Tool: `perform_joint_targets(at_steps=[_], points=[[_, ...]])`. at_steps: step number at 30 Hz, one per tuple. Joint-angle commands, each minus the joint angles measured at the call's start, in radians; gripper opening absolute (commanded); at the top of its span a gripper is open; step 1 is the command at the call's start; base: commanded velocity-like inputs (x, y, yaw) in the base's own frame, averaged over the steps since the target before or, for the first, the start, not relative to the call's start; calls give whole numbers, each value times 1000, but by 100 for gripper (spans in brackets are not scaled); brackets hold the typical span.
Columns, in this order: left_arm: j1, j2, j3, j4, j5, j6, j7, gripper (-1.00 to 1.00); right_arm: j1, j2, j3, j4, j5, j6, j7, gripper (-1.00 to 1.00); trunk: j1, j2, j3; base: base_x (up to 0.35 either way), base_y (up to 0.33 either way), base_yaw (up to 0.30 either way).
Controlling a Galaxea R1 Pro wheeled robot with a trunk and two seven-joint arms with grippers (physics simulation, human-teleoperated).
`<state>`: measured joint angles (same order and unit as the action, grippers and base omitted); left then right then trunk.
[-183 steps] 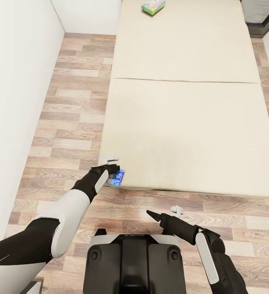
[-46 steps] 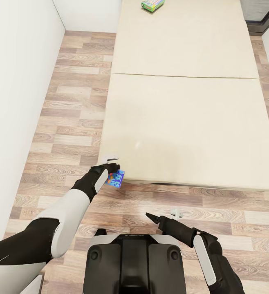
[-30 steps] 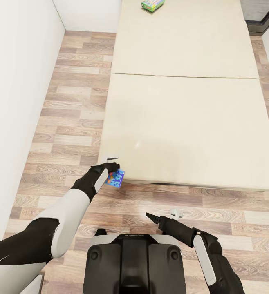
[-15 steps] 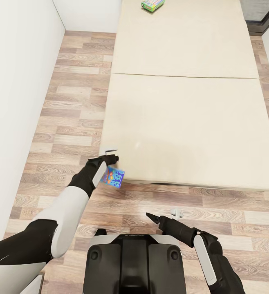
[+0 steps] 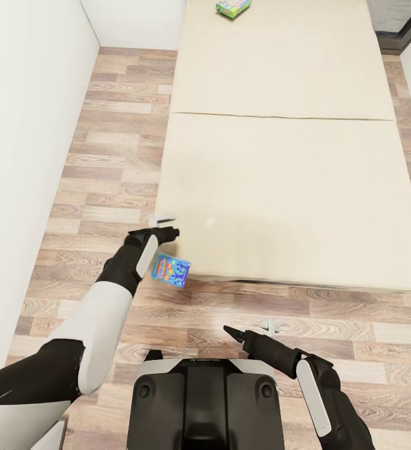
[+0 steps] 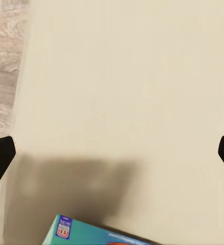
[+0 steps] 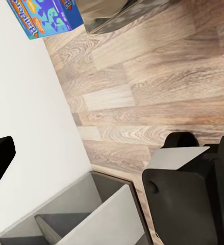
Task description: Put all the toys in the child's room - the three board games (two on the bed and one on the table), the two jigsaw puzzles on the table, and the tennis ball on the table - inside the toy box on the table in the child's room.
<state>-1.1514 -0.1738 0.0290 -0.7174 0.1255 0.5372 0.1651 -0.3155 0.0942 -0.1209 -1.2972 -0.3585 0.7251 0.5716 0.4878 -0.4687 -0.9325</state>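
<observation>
The blue board game (image 5: 172, 270) stands tilted at the near left corner of the bed (image 5: 293, 187), overhanging its front edge; it also shows in the right wrist view (image 7: 44, 15). My left gripper (image 5: 166, 225) hovers just beyond that box, open and holding nothing. In the left wrist view the left gripper (image 6: 112, 153) is spread wide over the beige mattress (image 6: 122, 76), with the box's top edge (image 6: 91, 235) behind the fingertips. A second board game (image 5: 233, 7), green, lies at the bed's far end. My right gripper (image 5: 249, 328) is open over the floor.
A white wall (image 5: 24, 125) runs along the left, with a strip of wooden floor (image 5: 112, 125) between it and the bed. My own base (image 5: 202, 400) stands just short of the bed's front edge. A dark frame (image 5: 399, 25) shows at the far right.
My left gripper has opened, let go of the blue board game and drawn away over the bed's corner. The box has tipped slightly and stays at the edge. The right arm is still.
</observation>
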Motion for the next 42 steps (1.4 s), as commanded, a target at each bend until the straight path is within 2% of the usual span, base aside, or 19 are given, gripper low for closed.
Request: perform_joint_targets(at_steps=[1,8,11,12,16,17,22,26,30,34,35,42], points=[[0,-1,11,-7,14,15,6,100,0,1,-3,-1,-2,7,3,100,1,-1,-1,0,0,0],[0,1,112,-31,27,93,5,100,0,2,-3,-1,-2,7,3,100,1,-1,-1,0,0,0],[0,18,131,-33,28,104,5,100,0,1,-3,-1,-2,7,2,100,1,-1,-1,0,0,0],[0,38,140,-35,30,113,5,100,0,-2,-3,-1,-2,7,3,100,1,-1,-1,0,0,0],[0,73,147,-35,31,133,5,100,0,-5,-3,-2,-2,8,3,100,1,-1,-1,0,0,0],[0,91,148,-35,32,150,5,100,0,-6,-4,-2,-2,8,3,100,1,-1,-1,0,0,0],[2,141,158,-33,32,191,5,100,1,-8,-4,-12,-5,11,5,100,1,-1,-1,0,0,0],[9,187,194,-31,32,204,5,100,1,-7,-4,-22,-5,17,5,100,1,-1,-1,0,0,0],[27,218,220,-27,32,204,4,100,1,-5,-3,-24,-5,19,4,100,1,-1,-1,0,0,0],[58,237,229,-25,31,202,4,100,1,-4,-3,-24,-5,20,4,100,1,-1,-1,0,0,0],[91,257,233,-25,31,198,3,100,1,-4,-3,-25,-5,19,3,100,1,-1,-1,0,0,0],[124,274,235,-25,31,196,2,100,1,1,1,-31,6,18,1,100,1,-1,-1,0,0,0]])
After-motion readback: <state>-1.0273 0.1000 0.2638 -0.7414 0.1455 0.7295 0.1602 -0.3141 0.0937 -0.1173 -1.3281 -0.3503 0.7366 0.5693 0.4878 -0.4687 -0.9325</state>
